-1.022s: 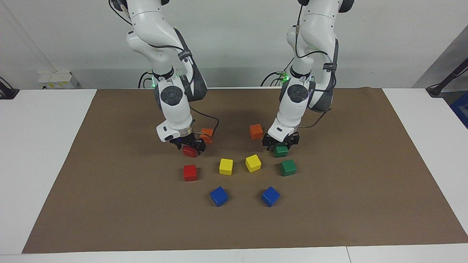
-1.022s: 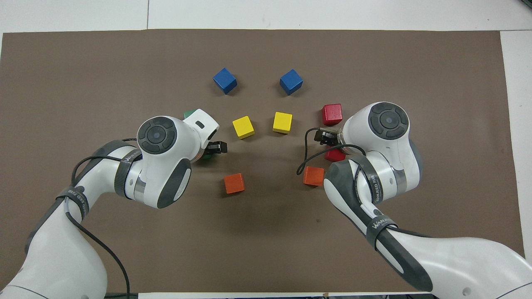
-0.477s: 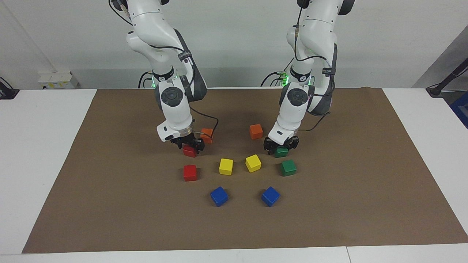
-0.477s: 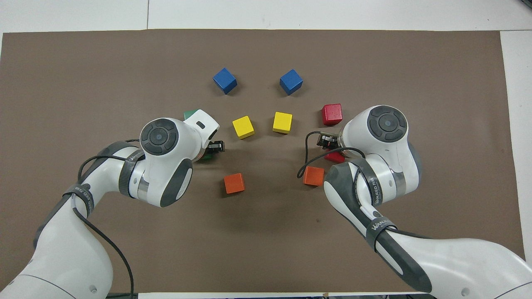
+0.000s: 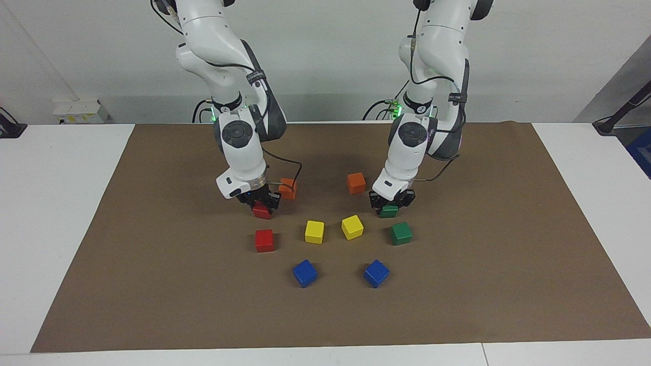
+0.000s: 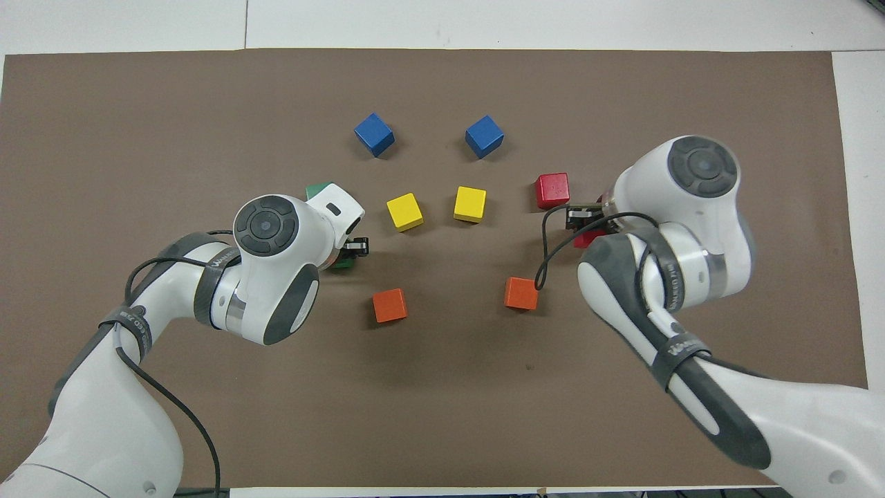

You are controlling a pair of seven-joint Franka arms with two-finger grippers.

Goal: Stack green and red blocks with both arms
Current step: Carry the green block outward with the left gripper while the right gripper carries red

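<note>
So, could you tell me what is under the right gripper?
The right gripper is shut on a red block; the block's top is covered by the fingers.

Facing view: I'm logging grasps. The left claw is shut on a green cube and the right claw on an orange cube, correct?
Not quite. The left claw is shut on a green cube, but the right claw is shut on a red cube, not an orange one. The facing view shows it; the orange cubes lie free.
</note>
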